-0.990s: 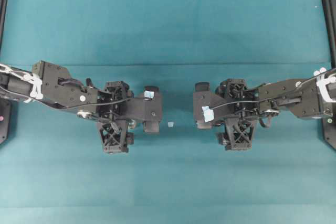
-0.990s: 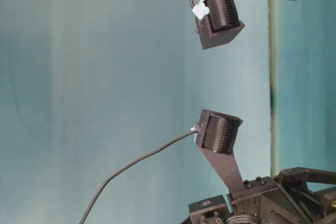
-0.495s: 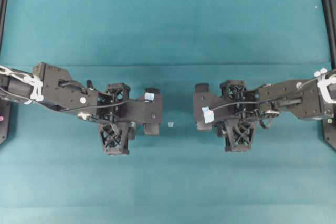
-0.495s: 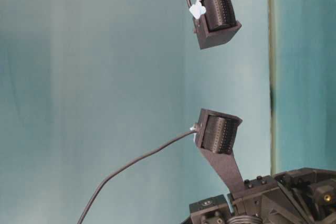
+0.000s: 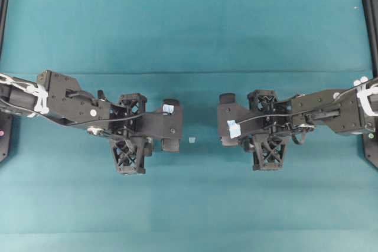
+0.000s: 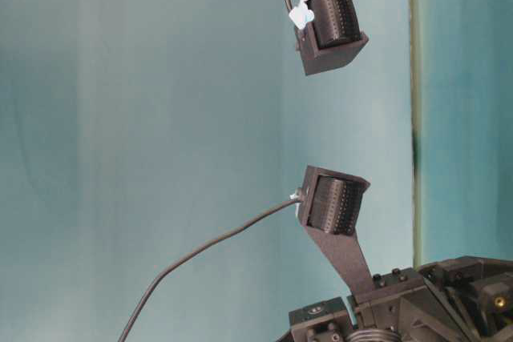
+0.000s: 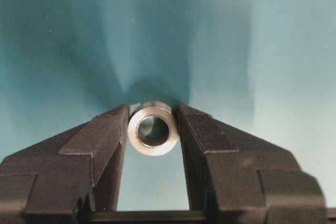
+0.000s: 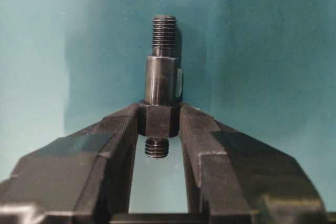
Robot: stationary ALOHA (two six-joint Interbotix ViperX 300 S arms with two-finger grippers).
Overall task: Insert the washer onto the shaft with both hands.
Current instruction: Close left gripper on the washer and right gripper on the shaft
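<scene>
Between our left gripper's [image 7: 153,124] fingertips we hold the washer [image 7: 153,130], clamped on both sides with its hole facing the wrist camera. Our right gripper [image 8: 159,116] is clenched on the shaft [image 8: 161,85], gripping its wider base, the threaded tip pointing away from the fingers. From overhead both grippers face each other above the teal mat [image 5: 189,33], apart, with a small pale scrap [image 5: 191,140] between them; the parts themselves are hard to make out there.
</scene>
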